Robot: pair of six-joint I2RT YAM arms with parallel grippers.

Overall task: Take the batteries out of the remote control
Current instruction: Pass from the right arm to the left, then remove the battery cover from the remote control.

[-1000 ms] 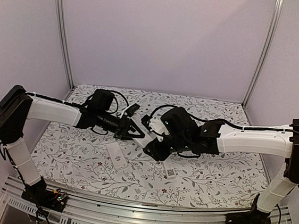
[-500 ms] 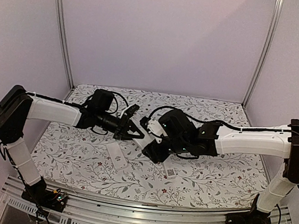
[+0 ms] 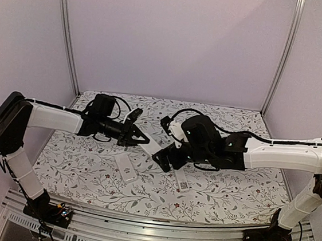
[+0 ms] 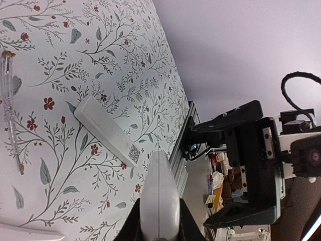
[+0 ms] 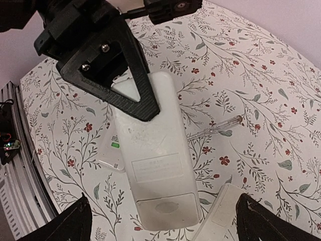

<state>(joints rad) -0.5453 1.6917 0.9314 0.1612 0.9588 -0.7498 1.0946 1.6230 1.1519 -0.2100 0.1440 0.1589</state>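
So, my left jaws are clamped tight on one end of the white remote [image 5: 155, 165], held above the surface [image 3: 229, 188]; my right jaws gape wide, gripping nothing.

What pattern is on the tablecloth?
The tablecloth is white with grey-green leafy vines and small red flowers; the left wrist view shows it best.

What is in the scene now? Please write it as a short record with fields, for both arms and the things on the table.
left gripper: jaws shut on the remote control, held above the table
right gripper: jaws open, one on each side of the remote's free end
batteries: none in view
on the table: white piece with a code label; plain white piece; clear pen-like tool
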